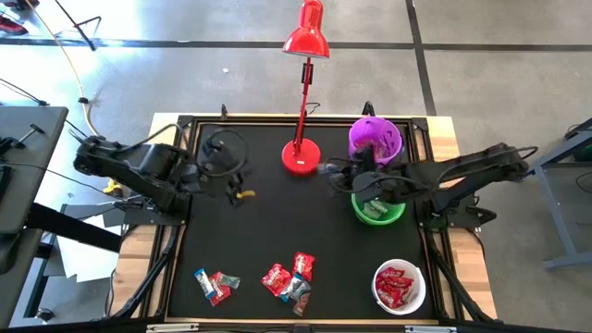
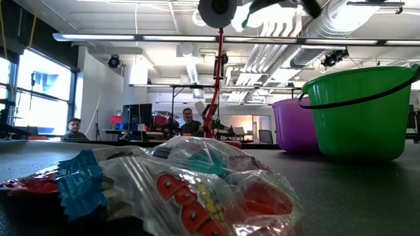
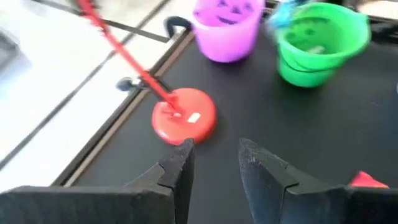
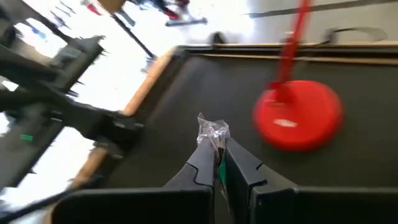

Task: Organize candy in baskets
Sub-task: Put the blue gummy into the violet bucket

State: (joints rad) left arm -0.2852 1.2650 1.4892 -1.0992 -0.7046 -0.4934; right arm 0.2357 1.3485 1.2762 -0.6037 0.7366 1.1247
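Observation:
My right gripper [image 4: 219,163] is shut on a silvery wrapped candy [image 4: 213,132]. It hovers between the red lamp base [image 1: 301,157] and the green basket [image 1: 378,207], beside the purple basket [image 1: 375,139]. The white basket [image 1: 400,287] at the near right holds red candy. Loose candy lies on the mat at the near edge, in one pile [image 1: 290,277] and another farther left [image 1: 214,285]. My left gripper [image 3: 214,163] is open and empty over the mat's left part [image 1: 237,182]. My right gripper pinches the silvery candy between its two fingertips [image 4: 202,158]. The crinkled wrapper end [image 4: 214,129] sticks out past the tips. The candy is lifted clear of the mat. Which part of the wrapper lies between the fingers is hidden by the fingers.
A red desk lamp stands at the far middle, its stem [image 1: 304,97] leaning beyond the far edge. The green basket holds some candy [image 1: 374,212]. In the low view a candy pile [image 2: 190,190] fills the foreground. People sit in the room behind [image 2: 190,121].

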